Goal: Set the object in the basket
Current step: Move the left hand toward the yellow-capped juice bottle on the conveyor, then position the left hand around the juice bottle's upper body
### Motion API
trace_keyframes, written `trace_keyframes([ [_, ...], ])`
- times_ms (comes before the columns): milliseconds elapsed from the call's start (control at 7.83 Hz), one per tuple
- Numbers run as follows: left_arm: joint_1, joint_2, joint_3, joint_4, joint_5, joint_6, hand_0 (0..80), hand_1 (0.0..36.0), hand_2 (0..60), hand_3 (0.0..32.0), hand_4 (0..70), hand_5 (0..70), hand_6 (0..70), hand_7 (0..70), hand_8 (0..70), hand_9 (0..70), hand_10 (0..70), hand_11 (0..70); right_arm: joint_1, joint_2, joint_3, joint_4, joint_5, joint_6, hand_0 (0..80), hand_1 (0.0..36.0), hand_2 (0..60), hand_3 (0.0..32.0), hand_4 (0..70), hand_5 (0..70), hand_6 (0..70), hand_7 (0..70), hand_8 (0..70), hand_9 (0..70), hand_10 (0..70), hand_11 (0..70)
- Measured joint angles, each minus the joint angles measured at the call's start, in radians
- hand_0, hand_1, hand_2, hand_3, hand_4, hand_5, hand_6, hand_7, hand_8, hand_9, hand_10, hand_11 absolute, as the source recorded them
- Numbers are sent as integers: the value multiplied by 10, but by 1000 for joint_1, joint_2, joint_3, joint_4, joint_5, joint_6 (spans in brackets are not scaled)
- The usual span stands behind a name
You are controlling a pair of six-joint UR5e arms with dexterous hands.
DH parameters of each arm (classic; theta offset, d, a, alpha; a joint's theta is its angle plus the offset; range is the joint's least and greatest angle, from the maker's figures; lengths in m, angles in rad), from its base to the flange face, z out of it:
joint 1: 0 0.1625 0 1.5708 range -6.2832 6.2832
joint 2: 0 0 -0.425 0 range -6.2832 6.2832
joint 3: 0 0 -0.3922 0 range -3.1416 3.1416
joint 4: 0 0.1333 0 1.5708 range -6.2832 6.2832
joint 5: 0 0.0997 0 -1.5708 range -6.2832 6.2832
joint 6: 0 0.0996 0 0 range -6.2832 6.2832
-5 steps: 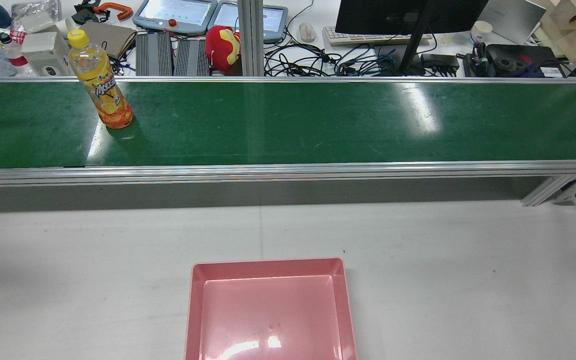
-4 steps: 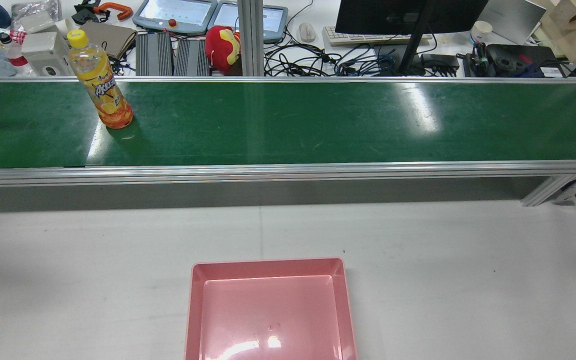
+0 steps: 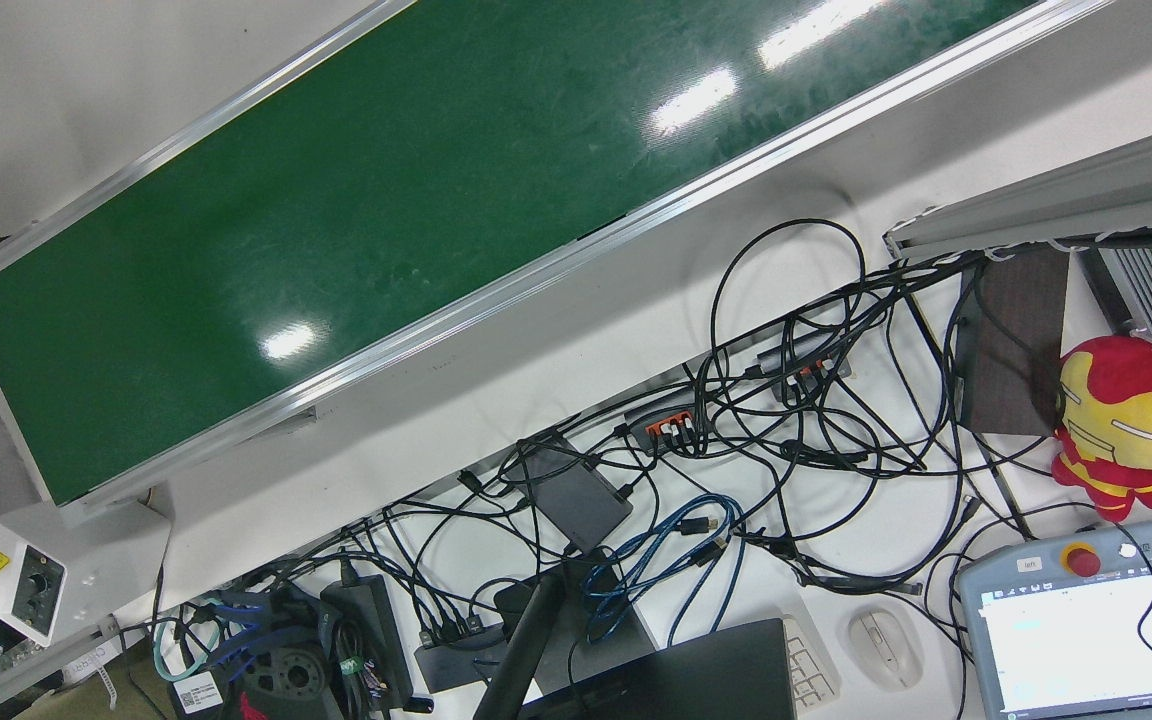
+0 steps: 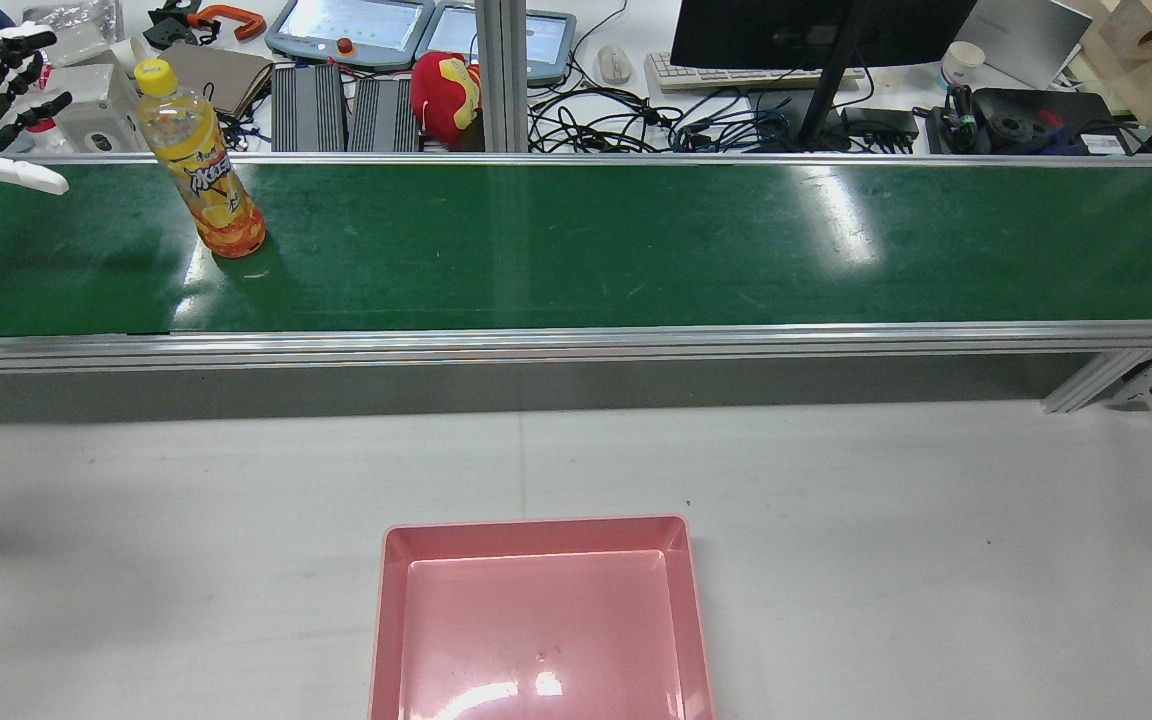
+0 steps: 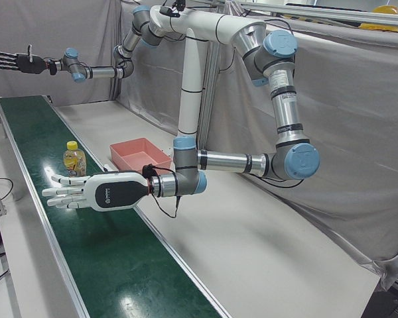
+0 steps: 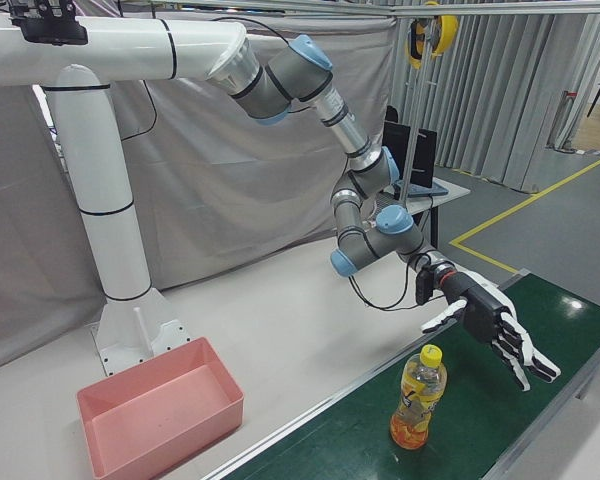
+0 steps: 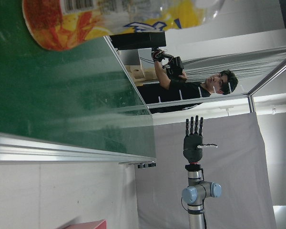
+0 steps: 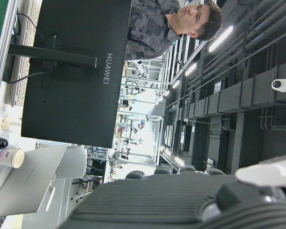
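The green belt (image 4: 576,245) runs across the far side, the pink basket (image 4: 536,620) sitting near and empty. The bottle (image 4: 201,160) stands upright at the belt's left end. The left hand (image 5: 86,192), fingers spread wide, hovers just left of it; the right hand (image 5: 16,61), seemingly open too, hangs well away.

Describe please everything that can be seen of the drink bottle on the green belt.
The bottle is clear plastic with a yellow screw cap, filled with orange-yellow drink and wrapped in an orange and yellow label with fruit pictures. It stands upright on the green conveyor belt, near its left end in the rear view. Only the belt touches it. The left hand hovers open beside its cap, apart from it. The pink basket sits on the white table, off the belt.
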Motion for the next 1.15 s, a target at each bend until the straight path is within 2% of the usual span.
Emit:
trace_keyframes([
  [383, 74, -61, 10, 33, -53, 5, 594, 196, 0, 0, 56, 244, 0, 33, 0, 0, 50, 100, 0, 0, 0, 0, 0, -1, 0, 0, 0, 0, 0, 0, 0, 0, 0, 0, 0, 0],
  [1149, 123, -130, 67, 42, -61, 16, 561, 176, 0, 0, 41, 258, 0, 30, 0, 0, 44, 88, 1, 0, 0, 0, 0, -1, 0, 0, 0, 0, 0, 0, 0, 0, 0, 0, 0, 0],
])
